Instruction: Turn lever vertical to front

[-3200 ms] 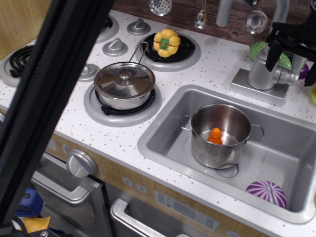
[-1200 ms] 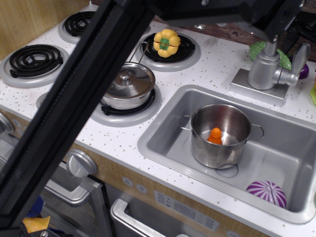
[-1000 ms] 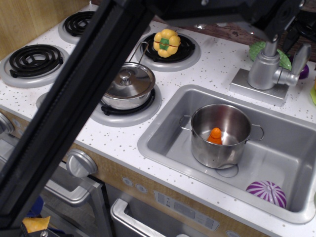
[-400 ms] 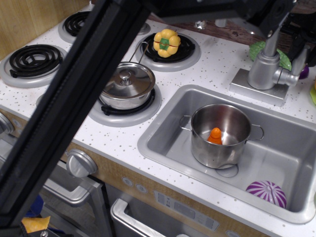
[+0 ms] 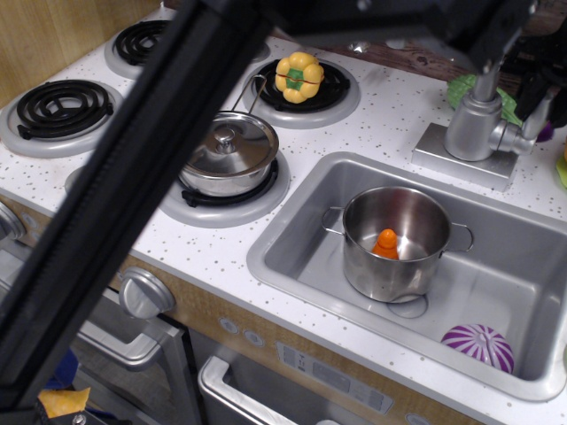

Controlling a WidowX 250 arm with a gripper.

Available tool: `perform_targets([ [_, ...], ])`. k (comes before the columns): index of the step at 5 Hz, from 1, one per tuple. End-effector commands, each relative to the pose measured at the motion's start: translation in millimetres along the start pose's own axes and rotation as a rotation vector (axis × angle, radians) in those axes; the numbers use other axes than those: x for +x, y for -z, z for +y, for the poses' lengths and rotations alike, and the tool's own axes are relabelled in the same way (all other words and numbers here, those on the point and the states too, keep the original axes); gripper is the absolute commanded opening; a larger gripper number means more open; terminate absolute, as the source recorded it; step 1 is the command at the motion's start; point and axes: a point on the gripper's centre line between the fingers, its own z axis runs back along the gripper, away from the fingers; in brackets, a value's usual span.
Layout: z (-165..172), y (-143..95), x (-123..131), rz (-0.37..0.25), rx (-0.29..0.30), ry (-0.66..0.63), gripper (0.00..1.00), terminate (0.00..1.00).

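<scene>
The silver-grey lever (image 5: pixel 531 126) sits on a short stub on the right side of the cylindrical faucet body (image 5: pixel 469 129) at the back right of the counter, its paddle pointing up. My black gripper (image 5: pixel 541 85) hangs right over the paddle at the frame's top right edge. Dark fingers (image 5: pixel 534 87) are behind the paddle's upper part and don't hide it. The frame edge cuts off much of the gripper, so I cannot tell whether the fingers are closed on the lever. My black arm (image 5: pixel 133 195) crosses the view from bottom left to top right.
In front of the faucet, the grey sink (image 5: pixel 283 241) holds a steel pot (image 5: pixel 396 248) with an orange piece (image 5: pixel 386 241) inside and a purple striped ball (image 5: pixel 479 345). A lidded pot (image 5: pixel 229 152) and a yellow pepper (image 5: pixel 299 76) sit on burners. A green leaf (image 5: pixel 460 87) lies behind the faucet.
The gripper has stayed close to the lever's paddle, moving only a little. The lever still points up. Nothing else has moved.
</scene>
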Motion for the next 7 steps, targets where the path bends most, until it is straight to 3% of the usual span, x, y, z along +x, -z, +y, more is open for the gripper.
perform_targets([
  [1, -3.9, -26.0, -15.8, -0.051, -0.055, -0.027, 0.0, 0.0],
  [2, 0.0, -22.6, -25.7, -0.049, -0.073, -0.032, 0.0, 0.0],
  [3, -1.3, -20.7, -29.3, 0.002, -0.083, -0.032, 0.0, 0.0],
  [4, -0.4, -20.9, -24.2, 0.092, -0.058, 0.035, 0.0, 0.0],
  [6, 2.6, 9.1, -40.0, 0.05, -0.133, 0.0, 0.0, 0.0],
  [7, 1.1, 14.2, -46.8, 0.025, -0.128, -0.013, 0.0, 1.0],
])
